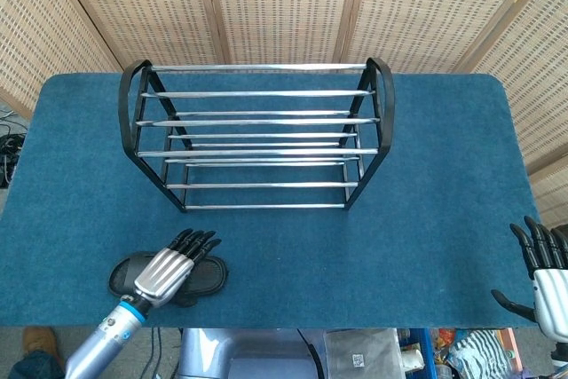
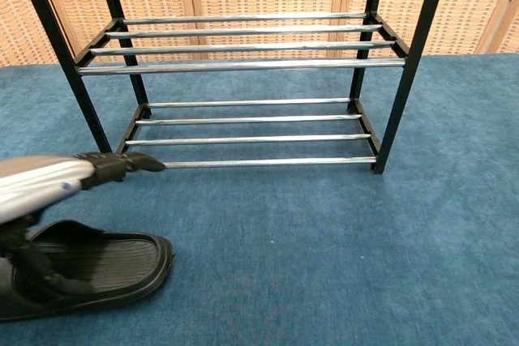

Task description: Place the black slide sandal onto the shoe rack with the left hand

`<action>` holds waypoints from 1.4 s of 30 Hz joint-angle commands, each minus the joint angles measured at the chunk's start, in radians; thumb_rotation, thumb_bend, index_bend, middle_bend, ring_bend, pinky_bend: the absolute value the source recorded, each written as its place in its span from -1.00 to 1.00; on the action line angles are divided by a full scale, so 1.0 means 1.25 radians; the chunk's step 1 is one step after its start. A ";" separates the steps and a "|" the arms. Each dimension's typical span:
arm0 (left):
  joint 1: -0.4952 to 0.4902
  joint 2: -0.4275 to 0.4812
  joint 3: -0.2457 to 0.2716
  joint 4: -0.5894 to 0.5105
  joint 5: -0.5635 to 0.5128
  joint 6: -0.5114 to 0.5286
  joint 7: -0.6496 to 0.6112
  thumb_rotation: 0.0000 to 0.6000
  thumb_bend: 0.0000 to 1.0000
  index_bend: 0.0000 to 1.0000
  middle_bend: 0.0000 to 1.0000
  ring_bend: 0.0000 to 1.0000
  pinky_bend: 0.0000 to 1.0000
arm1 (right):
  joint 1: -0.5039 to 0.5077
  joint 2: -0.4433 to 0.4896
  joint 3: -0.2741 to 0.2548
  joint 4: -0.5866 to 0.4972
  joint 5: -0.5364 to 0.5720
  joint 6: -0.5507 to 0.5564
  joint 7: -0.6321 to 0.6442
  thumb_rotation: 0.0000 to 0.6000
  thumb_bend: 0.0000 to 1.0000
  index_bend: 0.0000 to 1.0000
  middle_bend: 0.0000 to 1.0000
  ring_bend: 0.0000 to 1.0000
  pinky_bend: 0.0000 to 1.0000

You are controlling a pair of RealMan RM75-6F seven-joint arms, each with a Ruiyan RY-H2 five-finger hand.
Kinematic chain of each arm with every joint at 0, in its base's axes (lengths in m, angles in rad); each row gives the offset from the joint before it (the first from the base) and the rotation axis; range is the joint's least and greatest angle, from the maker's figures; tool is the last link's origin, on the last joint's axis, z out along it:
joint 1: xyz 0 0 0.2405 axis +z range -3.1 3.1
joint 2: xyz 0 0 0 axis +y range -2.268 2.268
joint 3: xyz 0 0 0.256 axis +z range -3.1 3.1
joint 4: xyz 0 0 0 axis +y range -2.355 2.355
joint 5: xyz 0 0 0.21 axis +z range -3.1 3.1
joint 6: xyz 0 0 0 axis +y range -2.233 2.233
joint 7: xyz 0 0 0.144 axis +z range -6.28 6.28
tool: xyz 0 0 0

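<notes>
Blue-carpeted table (image 1: 444,175) bears shoe rack (image 1: 257,135) and black slide sandal (image 2: 97,269).

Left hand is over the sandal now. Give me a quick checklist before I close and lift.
1. Left hand above the black sandal: ok.
2. Fingers closed on the sandal: not ok, they are still extended, nothing gripped.
3. Thumb placed under or inside the strap: cannot tell; chest view shows a dark finger down by the strap.
4. Sandal flat on the blue table: ok.
5. Shoe rack shelves free of shoes: ok.
6. Right hand out of the way at the table's edge: ok.
</notes>
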 commanded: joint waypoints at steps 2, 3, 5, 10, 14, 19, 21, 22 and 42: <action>-0.038 -0.089 -0.010 0.045 -0.108 -0.012 0.107 1.00 -0.94 -1.00 -1.00 -1.00 -1.00 | 0.000 0.001 0.001 0.000 0.001 0.000 0.002 1.00 -1.00 -1.00 -1.00 -1.00 -1.00; -0.040 -0.097 -0.008 0.048 -0.121 -0.006 0.122 1.00 -0.94 -1.00 -1.00 -1.00 -1.00 | 0.000 0.001 0.001 0.000 0.002 0.001 0.004 1.00 -1.00 -1.00 -1.00 -1.00 -1.00; -0.043 -0.110 -0.005 0.056 -0.145 0.006 0.150 1.00 -0.94 -1.00 -1.00 -1.00 -1.00 | 0.000 0.003 0.002 0.000 0.005 0.000 0.009 1.00 -1.00 -1.00 -1.00 -1.00 -1.00; -0.049 -0.130 -0.002 0.067 -0.196 0.027 0.182 1.00 -0.93 -1.00 -1.00 -1.00 -0.99 | -0.001 0.006 0.003 0.001 0.006 0.001 0.019 1.00 -1.00 -1.00 -1.00 -1.00 -1.00; -0.052 -0.136 0.006 0.077 -0.212 0.034 0.183 1.00 -0.92 -1.00 -1.00 -1.00 -0.88 | 0.000 0.007 0.002 0.001 0.006 -0.002 0.020 1.00 -1.00 -1.00 -1.00 -1.00 -1.00; -0.052 -0.149 0.011 0.098 -0.222 0.048 0.175 1.00 -0.91 -0.97 -0.79 -0.84 -0.58 | 0.001 0.006 0.002 0.000 0.006 -0.004 0.019 1.00 -1.00 -1.00 -1.00 -1.00 -1.00; -0.050 -0.151 0.015 0.106 -0.223 0.055 0.176 1.00 -0.91 -0.91 -0.71 -0.77 -0.50 | 0.001 0.007 0.002 0.000 0.008 -0.004 0.020 1.00 -1.00 -1.00 -1.00 -1.00 -1.00; -0.050 -0.151 0.017 0.109 -0.225 0.060 0.179 1.00 -0.91 -0.84 -0.65 -0.71 -0.44 | 0.001 0.007 0.003 0.000 0.009 -0.004 0.022 1.00 -1.00 -1.00 -1.00 -1.00 -1.00; -0.049 -0.085 0.065 0.114 -0.089 0.084 0.050 1.00 -0.91 -0.10 -0.04 -0.17 -0.04 | 0.005 0.003 0.002 0.002 0.012 -0.012 0.016 1.00 -1.00 -1.00 -1.00 -1.00 -1.00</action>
